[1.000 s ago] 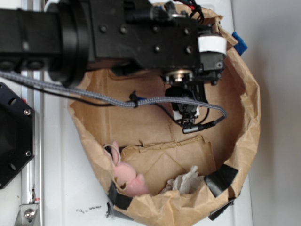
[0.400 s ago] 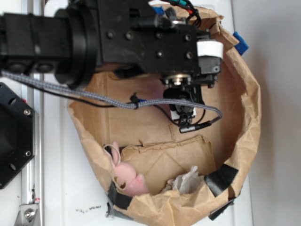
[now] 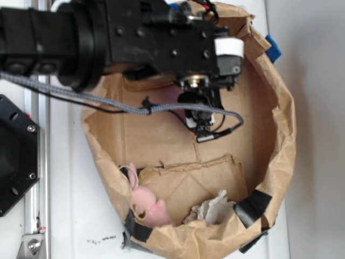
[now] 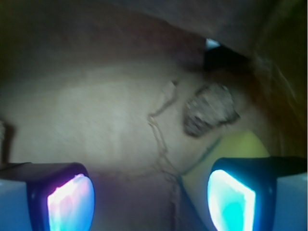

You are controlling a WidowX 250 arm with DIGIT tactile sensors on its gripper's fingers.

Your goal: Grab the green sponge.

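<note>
In the wrist view the green sponge (image 4: 238, 147) shows as a yellow block with a thin dark green edge, lying on the brown paper floor at the lower right. My gripper (image 4: 149, 197) is open just above the floor. Its right finger (image 4: 231, 199) stands over the sponge's near part and its left finger (image 4: 70, 202) is over bare paper. Nothing is held between the jaws. In the exterior view the gripper (image 3: 202, 121) points down inside the paper bag (image 3: 280, 124) and hides the sponge.
A brown lumpy piece (image 4: 209, 109) lies just beyond the sponge. A pink plush toy (image 3: 148, 208) and a pale crumpled lump (image 3: 213, 208) sit at the bag's near wall. Black tape (image 3: 253, 208) patches the rim. A blue object (image 3: 273, 48) lies outside at the upper right.
The arm and gripper have shifted left and toward the top of the exterior view, staying low inside the bag. The toy and the lump have not moved.
</note>
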